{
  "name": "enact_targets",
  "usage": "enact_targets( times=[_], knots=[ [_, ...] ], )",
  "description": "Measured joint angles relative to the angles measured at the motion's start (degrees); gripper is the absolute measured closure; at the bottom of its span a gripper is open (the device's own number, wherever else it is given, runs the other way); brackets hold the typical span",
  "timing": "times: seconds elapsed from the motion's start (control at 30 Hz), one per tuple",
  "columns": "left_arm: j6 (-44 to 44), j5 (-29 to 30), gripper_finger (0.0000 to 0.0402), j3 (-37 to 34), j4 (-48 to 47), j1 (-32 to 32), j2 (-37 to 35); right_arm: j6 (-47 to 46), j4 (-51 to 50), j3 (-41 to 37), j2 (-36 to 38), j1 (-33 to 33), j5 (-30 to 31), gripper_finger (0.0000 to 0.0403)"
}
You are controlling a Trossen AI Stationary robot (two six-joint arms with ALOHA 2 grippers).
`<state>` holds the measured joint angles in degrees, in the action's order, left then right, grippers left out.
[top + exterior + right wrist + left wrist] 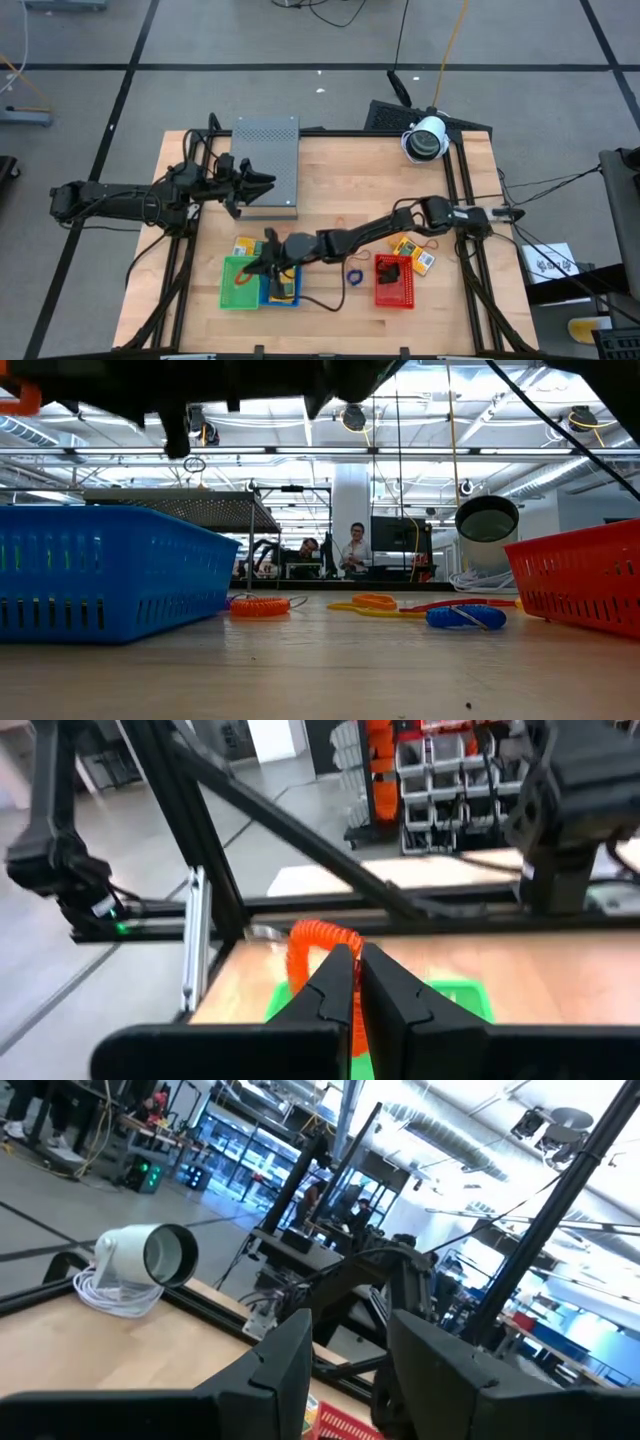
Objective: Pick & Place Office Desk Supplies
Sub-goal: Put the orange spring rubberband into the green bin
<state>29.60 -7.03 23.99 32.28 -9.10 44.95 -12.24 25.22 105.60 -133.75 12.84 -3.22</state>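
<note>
No writing is readable. Your right gripper (355, 982) pinches an orange coiled loop (318, 942) over the green plastic basket (237, 284); blue basket (283, 291) adjoins it. Red basket (394, 283) holds something dark. Left gripper (262, 181), fingers partly apart, holds nothing above the grey perforated box (267, 160).

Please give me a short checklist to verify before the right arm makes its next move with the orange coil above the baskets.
1. Right gripper shut on the orange coil: ok, the fingers pinch it.
2. Right gripper over the green basket: ok, it is at the border with the blue basket.
3. Green basket has free room: ok, most of it is in view and looks empty.
4. Left gripper out of the way: ok, it waits over the grey perforated box.
5. Red basket clear of the arm's path: ok.
</note>
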Motion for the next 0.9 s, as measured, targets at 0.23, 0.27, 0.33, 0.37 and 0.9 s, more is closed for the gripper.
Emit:
enact_targets(
  times=[0.23,0.27,0.33,0.37,0.9],
  knots=[
    [-0.06,-0.02,0.0257,0.00,0.12,0.02,0.00,0.26,0.27,0.04,-0.11,0.13,0.29,0.0403],
    [-0.06,-0.02,0.0257,0.00,0.11,0.02,0.00,0.62,0.21,0.04,-0.12,0.13,0.44,0.0403],
    [0.04,-0.02,0.0257,0.00,0.12,0.02,0.00,1.09,-0.54,0.04,-0.25,0.13,1.58,0.0403],
    [0.09,-0.02,0.0257,0.00,0.11,0.02,0.00,1.17,-0.99,0.01,-0.28,0.13,2.12,0.0403],
    [0.72,1.07,0.0257,0.00,-0.70,0.02,0.04,0.84,0.95,0.05,-4.93,-1.21,6.30,0.0403]
  ],
)
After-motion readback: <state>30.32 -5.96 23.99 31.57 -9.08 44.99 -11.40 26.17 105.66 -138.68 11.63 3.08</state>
